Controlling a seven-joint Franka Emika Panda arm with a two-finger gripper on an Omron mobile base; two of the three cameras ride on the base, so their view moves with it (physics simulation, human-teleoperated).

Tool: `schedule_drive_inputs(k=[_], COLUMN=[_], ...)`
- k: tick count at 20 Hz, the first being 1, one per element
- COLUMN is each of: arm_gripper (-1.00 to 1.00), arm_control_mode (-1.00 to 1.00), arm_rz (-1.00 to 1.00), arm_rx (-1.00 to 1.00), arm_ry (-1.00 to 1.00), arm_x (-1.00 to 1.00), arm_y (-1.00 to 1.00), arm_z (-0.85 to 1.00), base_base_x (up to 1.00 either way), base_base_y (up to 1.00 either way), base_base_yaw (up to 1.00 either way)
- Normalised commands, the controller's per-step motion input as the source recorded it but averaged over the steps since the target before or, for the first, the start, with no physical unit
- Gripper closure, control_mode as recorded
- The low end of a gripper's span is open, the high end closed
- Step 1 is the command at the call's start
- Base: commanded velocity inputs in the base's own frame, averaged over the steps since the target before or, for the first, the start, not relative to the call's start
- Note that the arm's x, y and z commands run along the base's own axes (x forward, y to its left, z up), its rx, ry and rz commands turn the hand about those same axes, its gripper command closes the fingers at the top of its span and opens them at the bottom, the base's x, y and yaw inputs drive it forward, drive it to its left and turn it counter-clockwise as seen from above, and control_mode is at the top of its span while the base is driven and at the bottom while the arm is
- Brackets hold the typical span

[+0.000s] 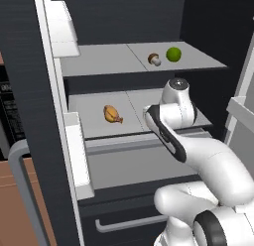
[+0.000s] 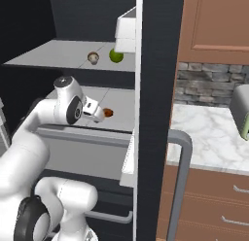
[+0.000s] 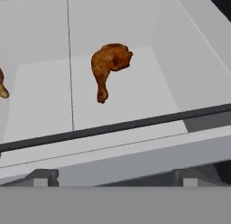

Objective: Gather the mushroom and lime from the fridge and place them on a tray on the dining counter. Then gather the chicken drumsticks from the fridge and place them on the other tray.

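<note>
The gripper (image 3: 115,177) hung just outside the open fridge at the level of the lower shelf (image 1: 94,127), its two dark fingertips (image 3: 43,177) set far apart with nothing between them. In the right base view the gripper (image 2: 99,114) pointed in over the front of that shelf, with the white arm bent below and behind it.

Just past the fingertips ran the shelf's pale front lip and a dark rail across it. Beyond the rail, on the grey shelf floor, lay a chicken drumstick (image 3: 109,65), its thick browned end farther in and its thin bone end toward the hand, well apart from the gripper. At the left edge of the hand view the tip of a second drumstick (image 3: 2,86) showed on the same shelf. In the left base view one drumstick (image 1: 112,114) rested on the lower shelf to the left of the arm's wrist; in the right base view a drumstick (image 2: 108,112) sat just beside the gripper.

Higher and farther back, on the upper shelf (image 1: 99,59), the mushroom (image 1: 154,58) and the lime (image 1: 173,54) lay side by side, near each other but not touching, the lime to the right in the left base view
</note>
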Motion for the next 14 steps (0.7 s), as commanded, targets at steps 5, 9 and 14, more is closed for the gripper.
schedule_drive_inputs(k=[5,9,14], arm_gripper=[-1.0,-1.0,-1.0], arm_control_mode=[-1.0,-1.0,-1.0], arm_rz=[0.0,0.0,0.0], arm_rx=[0.0,0.0,0.0], arm_ry=[0.03,0.04,0.03], arm_x=[0.43,0.39,0.39], arm_y=[0.0,0.0,0.0], arm_z=[-0.21,-0.18,-0.2], base_base_x=[0.0,0.0,0.0], base_base_y=[0.0,0.0,0.0], base_base_yaw=[0.0,0.0,0.0])
